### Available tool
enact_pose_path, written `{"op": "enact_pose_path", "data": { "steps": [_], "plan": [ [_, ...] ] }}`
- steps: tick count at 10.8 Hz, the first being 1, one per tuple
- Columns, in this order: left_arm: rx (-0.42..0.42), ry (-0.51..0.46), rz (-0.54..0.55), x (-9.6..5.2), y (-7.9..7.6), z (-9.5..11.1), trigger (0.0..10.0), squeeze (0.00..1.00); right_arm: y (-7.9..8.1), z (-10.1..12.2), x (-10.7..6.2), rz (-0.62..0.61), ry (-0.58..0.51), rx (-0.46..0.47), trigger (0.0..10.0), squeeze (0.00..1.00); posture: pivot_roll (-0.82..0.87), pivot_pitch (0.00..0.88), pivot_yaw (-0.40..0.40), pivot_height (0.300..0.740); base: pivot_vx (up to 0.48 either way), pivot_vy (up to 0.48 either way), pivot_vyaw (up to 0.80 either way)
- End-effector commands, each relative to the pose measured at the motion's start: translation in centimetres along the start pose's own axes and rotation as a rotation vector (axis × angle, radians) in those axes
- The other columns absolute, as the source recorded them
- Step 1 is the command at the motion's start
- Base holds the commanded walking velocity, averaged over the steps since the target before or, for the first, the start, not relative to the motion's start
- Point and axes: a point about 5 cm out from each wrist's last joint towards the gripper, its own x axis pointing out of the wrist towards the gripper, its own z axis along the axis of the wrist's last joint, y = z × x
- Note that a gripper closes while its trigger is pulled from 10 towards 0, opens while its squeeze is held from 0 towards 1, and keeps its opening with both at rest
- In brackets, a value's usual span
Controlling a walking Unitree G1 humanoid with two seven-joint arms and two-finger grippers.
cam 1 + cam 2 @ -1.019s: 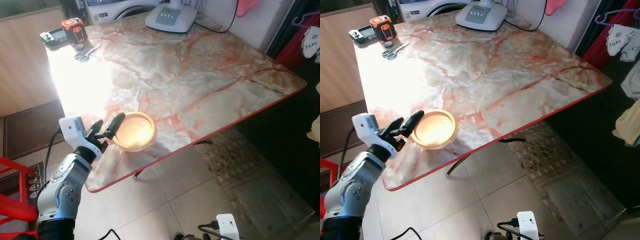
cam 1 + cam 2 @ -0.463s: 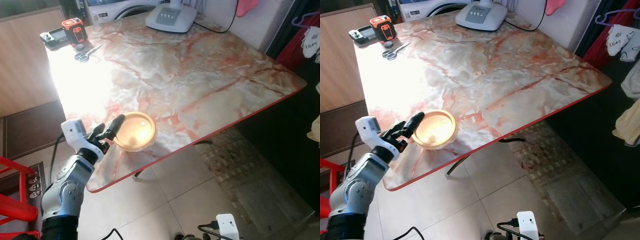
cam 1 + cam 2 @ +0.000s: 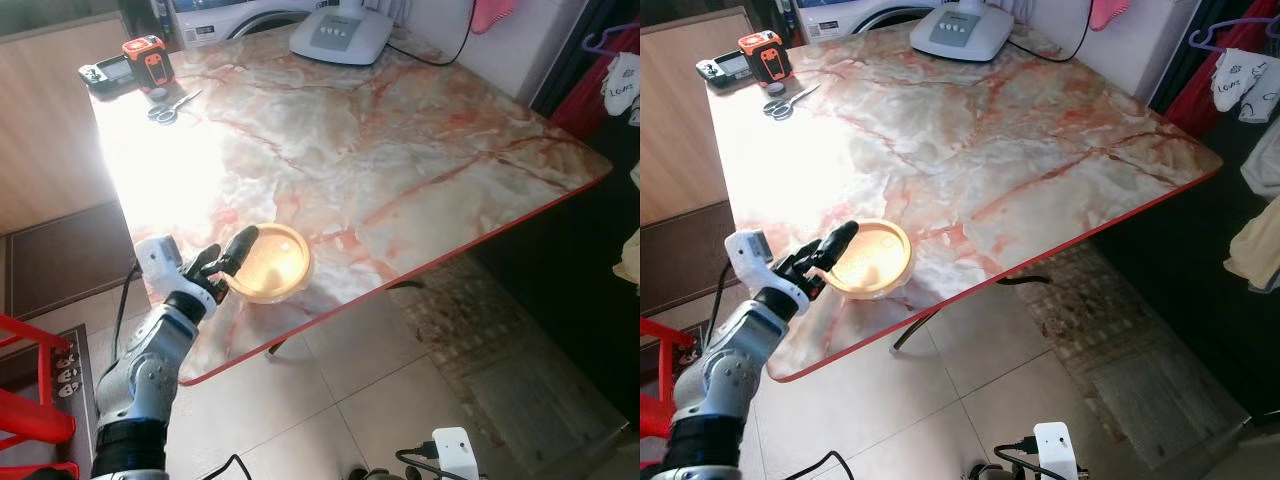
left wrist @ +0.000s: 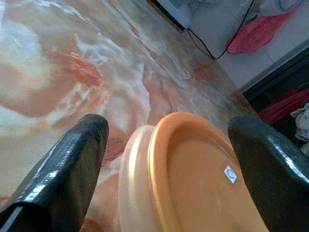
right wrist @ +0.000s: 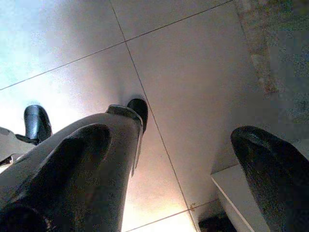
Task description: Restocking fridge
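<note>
Left wrist view: the orange lidded container (image 4: 193,183) sits between my left gripper's (image 3: 228,262) two black fingers (image 4: 63,169), which are spread wide on either side of it with gaps showing; no squeeze on it yet, as far as I can judge. In the head views the container rests on the marble table (image 3: 400,150), close to the near edge and toward the left corner, and I have the left gripper at its left rim, coming in from off the table's edge. Right gripper (image 5: 169,159) hangs idle over the tiled floor (image 5: 193,72), fingers spread, holding nothing.

Farther out, on the far left corner: scissors (image 3: 165,107), an orange-and-black tape measure (image 3: 147,58), a dark handheld device (image 3: 105,72). A white appliance (image 3: 342,32) stands at the far edge.

Progress, my judgement: early. Container not yet grasped or lifted; closing, lifting, carrying to the fridge and placing all remain.
</note>
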Motion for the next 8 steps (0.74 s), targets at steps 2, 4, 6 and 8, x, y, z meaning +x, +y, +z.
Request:
{"op": "enact_pose_path", "data": {
  "steps": [2,4,6,8],
  "plan": [
    [-0.007,0.008,-0.006,0.2,0.0,-0.4,10.0,0.00,-0.1,-1.8,-0.3,-0.003,0.068,0.003,10.0,0.00,-0.15,0.188,-0.030,0.740,0.000,0.000,0.00],
    [-0.013,0.013,-0.006,0.3,0.1,-0.6,10.0,0.00,-0.1,-1.8,-0.3,-0.003,0.067,0.002,10.0,0.00,-0.15,0.191,-0.031,0.740,0.000,0.000,0.00],
    [-0.004,0.027,0.005,0.1,0.2,-1.0,10.0,0.00,-0.1,-1.8,-0.3,-0.003,0.066,0.003,10.0,0.00,-0.15,0.192,-0.030,0.740,0.000,0.000,0.00],
    [-0.010,0.037,0.004,0.2,0.2,-1.3,10.0,0.00,-0.1,-1.8,-0.3,-0.001,0.067,0.001,10.0,0.00,-0.15,0.191,-0.031,0.740,0.000,0.000,0.00]
  ]
}}
